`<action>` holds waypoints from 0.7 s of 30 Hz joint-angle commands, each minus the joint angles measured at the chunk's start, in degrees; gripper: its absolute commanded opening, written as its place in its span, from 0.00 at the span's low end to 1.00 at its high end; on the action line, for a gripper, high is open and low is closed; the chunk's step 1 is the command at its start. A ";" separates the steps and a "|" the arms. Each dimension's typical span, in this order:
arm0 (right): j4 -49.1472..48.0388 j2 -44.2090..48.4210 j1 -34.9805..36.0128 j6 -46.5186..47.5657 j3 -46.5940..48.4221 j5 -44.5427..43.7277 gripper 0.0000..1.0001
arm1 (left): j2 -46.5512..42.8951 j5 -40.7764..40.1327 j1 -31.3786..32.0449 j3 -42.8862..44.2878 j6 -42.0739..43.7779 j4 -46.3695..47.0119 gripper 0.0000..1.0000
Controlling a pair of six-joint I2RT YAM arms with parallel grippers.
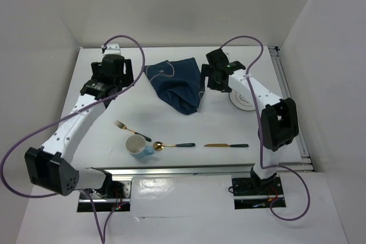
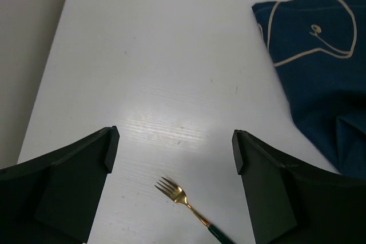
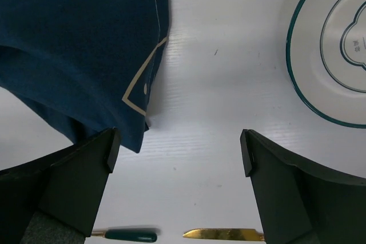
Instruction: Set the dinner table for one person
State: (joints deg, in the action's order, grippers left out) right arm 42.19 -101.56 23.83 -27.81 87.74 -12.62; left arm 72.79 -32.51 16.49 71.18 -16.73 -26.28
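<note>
Top external view, round teal-rimmed plate (image 1: 240,100) half hidden behind right arm (image 1: 269,104), gold fork (image 2: 177,194), handle in view, crumpled blue cloth placemat (image 1: 177,87) on smooth white dinner table (image 1: 183,127) beneath both arms, left gripper (image 2: 171,147) and right gripper (image 3: 177,147) spread wide, empty.

A plain white far wall (image 1: 189,4), left wall (image 1: 34,55) and right wall (image 1: 331,55) enclose the white dinner table (image 1: 189,127) under bright, even light.

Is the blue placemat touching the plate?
Apart. The right wrist view shows a strip of bare dinner table between the placemat and the plate.
</note>
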 commanded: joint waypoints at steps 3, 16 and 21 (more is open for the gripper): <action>-2.02 -0.49 -0.37 0.39 0.51 0.48 1.00 | 5.94 8.06 0.30 6.61 -6.46 -7.37 1.00; -21.95 12.60 7.26 6.10 -21.20 13.68 0.94 | 3.85 34.26 0.91 -5.69 -14.29 2.01 0.92; -24.79 12.44 10.44 8.04 -25.25 12.10 0.93 | 5.16 40.85 1.52 -9.38 -17.63 2.73 0.81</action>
State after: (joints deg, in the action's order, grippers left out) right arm 24.34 -90.52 33.30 -22.15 63.13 -0.62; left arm 78.52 1.34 17.39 62.46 -30.89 -27.46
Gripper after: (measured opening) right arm 0.933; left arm 0.821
